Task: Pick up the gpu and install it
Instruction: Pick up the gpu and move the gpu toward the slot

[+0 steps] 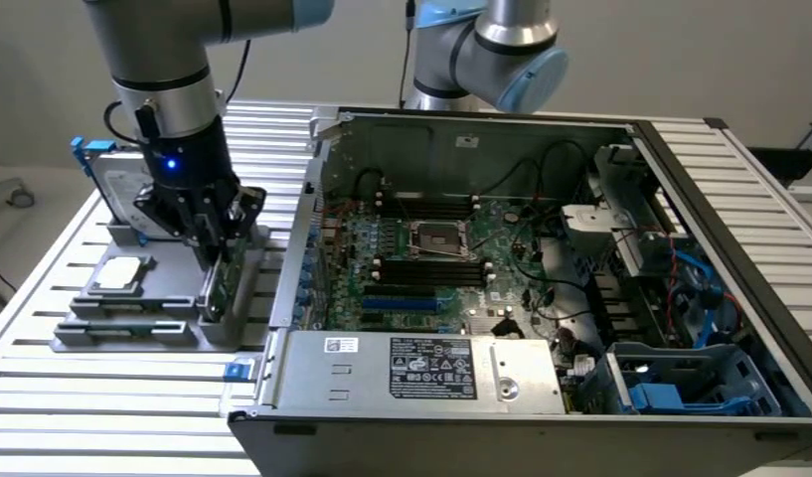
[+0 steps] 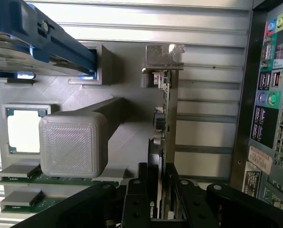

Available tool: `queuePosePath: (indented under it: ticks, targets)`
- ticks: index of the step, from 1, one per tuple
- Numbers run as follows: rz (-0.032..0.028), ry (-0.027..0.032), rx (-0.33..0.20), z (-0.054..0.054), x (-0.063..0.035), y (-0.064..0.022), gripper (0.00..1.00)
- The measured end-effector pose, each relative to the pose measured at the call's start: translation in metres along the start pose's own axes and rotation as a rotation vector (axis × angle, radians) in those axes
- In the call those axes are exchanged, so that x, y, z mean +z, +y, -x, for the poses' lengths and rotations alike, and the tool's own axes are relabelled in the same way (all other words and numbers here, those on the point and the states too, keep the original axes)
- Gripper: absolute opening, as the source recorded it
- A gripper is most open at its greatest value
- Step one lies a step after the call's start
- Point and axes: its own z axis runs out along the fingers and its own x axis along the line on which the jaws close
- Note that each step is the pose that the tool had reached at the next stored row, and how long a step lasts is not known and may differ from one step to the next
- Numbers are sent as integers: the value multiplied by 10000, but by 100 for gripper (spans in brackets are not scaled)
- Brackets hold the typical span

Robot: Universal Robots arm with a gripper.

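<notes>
Our gripper (image 2: 159, 175) clamps, between two black fingers (image 2: 142, 175), the one gpu (image 2: 163, 118), a thin green card on edge in the grey ribbed holder (image 1: 127, 333). From the exterior view's left: one blue-framed hard drive (image 1: 114, 189), one square silver processor (image 1: 120, 275), the vertical arm (image 1: 160, 70), one open metal computer case (image 1: 445, 447).

One of nearly everything, and a pair of memory sticks.

The counter (image 1: 61, 397) bears one open computer case (image 1: 763, 328) and one grey holder (image 2: 127, 118). The holder carries one gpu (image 2: 160, 123), one hard drive (image 1: 114, 184) in a blue frame, one square processor chip (image 1: 120, 275) and two green memory sticks (image 2: 18, 176). There is one robot arm (image 1: 160, 60) with one end effector (image 2: 159, 204), which has two fingers (image 2: 136, 204). Inside the case are one motherboard (image 1: 512, 288), one processor socket (image 1: 432, 238) and one labelled power supply box (image 1: 379, 368).
</notes>
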Motion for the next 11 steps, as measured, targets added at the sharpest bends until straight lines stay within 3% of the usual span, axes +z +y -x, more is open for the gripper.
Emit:
queuePosePath:
  ticks: [6, 11]
  targets:
    - [4, -6, 1, 6, -21, -1, 26]
    - [3, 0, 4, 5, -162, -11, 26]
